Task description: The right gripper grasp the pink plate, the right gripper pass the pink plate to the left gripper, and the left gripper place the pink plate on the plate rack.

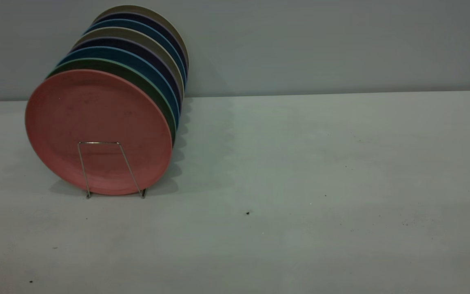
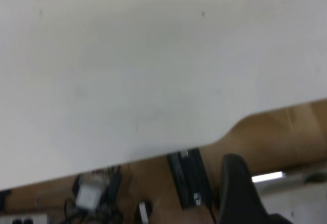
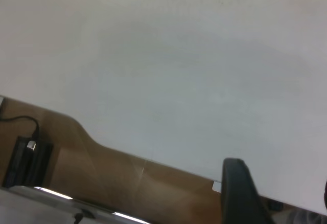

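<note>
The pink plate (image 1: 96,118) stands upright at the front of a row of plates in the plate rack (image 1: 98,142), whose silver wire loop crosses the plate's lower face. Neither gripper shows in the exterior view. In the left wrist view, one black finger (image 2: 237,183) of the left gripper (image 2: 286,183) shows past the table's edge, with nothing beside it. In the right wrist view, one black finger (image 3: 237,188) of the right gripper (image 3: 281,185) shows, with a dark sliver at the frame's edge. Both grippers are open and empty, away from the plates.
Behind the pink plate stand a green plate (image 1: 147,81), blue, dark purple and tan plates, leaning together. The grey table (image 1: 300,163) stretches to the right of the rack. Beyond the table's edge are a wooden floor (image 3: 127,183), cables and a black box (image 2: 190,178).
</note>
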